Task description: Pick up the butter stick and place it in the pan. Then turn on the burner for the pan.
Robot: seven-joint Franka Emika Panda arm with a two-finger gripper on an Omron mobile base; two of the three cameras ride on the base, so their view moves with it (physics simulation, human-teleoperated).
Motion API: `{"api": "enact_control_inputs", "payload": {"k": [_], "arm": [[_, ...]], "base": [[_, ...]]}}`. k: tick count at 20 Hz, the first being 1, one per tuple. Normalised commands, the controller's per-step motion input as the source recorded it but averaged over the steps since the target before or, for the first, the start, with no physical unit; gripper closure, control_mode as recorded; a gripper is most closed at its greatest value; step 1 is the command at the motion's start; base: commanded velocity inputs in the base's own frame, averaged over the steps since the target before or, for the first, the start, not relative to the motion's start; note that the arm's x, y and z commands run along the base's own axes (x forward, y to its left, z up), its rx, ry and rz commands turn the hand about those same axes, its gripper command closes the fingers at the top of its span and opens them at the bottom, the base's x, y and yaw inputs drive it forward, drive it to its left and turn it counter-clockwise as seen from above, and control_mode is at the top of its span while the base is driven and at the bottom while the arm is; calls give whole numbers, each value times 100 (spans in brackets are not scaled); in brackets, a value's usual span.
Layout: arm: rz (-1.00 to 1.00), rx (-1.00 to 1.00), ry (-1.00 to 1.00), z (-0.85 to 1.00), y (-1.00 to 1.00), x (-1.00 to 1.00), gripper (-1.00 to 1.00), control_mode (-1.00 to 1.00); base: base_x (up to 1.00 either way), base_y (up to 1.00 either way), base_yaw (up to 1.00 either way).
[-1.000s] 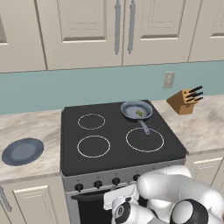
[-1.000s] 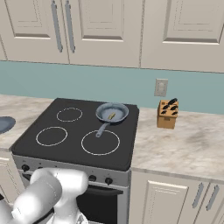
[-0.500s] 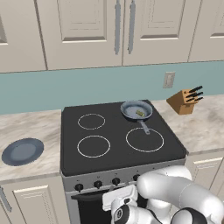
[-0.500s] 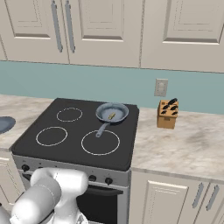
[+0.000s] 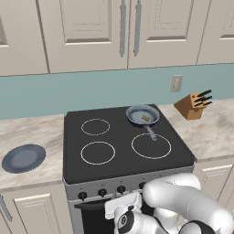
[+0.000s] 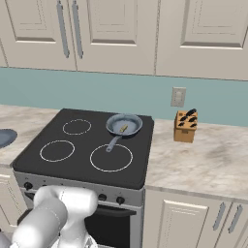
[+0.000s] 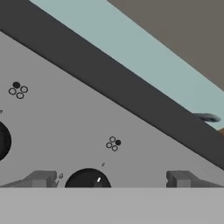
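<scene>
The grey-blue pan sits at the back right of the black glass stovetop, its handle pointing toward the front. The pale yellow butter stick lies inside it. The burner is covered by the pan. My gripper is low in front of the stove's grey control panel, open, with a black knob between its fingertips and nothing touched. The pan's rim peeks over the stove edge in the hand view.
A row of knobs lines the stove front. Three white-outlined rings mark the other cooking zones. A knife block stands on the right counter, and a dark-blue plate lies on the left one. Cabinets hang overhead.
</scene>
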Motion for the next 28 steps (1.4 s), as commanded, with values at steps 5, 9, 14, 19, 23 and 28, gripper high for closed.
{"api": "enact_control_inputs", "payload": {"k": [5,9,14,19,23,28], "arm": [[1,9,0,-4,-19,35,-100,-100],[0,10,0,-7,-23,30,-100,-100],[0,10,0,-12,-26,16,-100,-100],[0,10,0,-11,-20,10,-100,-100],[0,10,-1,-7,-21,12,-100,-100],[0,10,-2,-10,-30,15,-100,-100]], "base": [[0,0,0],[0,0,0],[0,0,0],[0,0,0],[0,0,0],[0,0,0]]}}
